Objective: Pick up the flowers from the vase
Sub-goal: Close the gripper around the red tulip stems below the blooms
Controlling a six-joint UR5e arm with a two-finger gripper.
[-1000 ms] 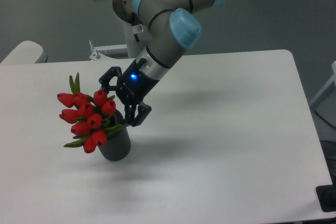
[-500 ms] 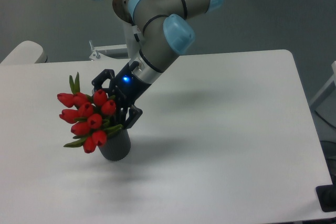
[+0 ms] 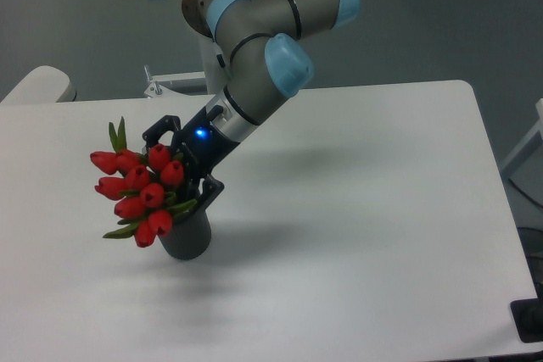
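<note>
surface (image 3: 365,209) comes first: white and wide, carrying the vase (image 3: 188,235) toward its 8 o'clock part. arm (image 3: 254,82) slants down from 12 o'clock to the bunch. vase stands upright, dark and ribbed, mostly hidden under the flowers (image 3: 140,192), which sit in its top and lean out toward 9 o'clock. claw (image 3: 182,163) is pressed in at the bunch's 3 o'clock side, fingers apart, one dark finger above the buds and one below near the vase rim; whether stems lie between them cannot be told. judged from this, the step in hand is closing on the bunch. best to grip low, on the stems under the red buds, then squeeze gently and lift straight up along the vase axis, so the vase neither tips nor drags.
</note>
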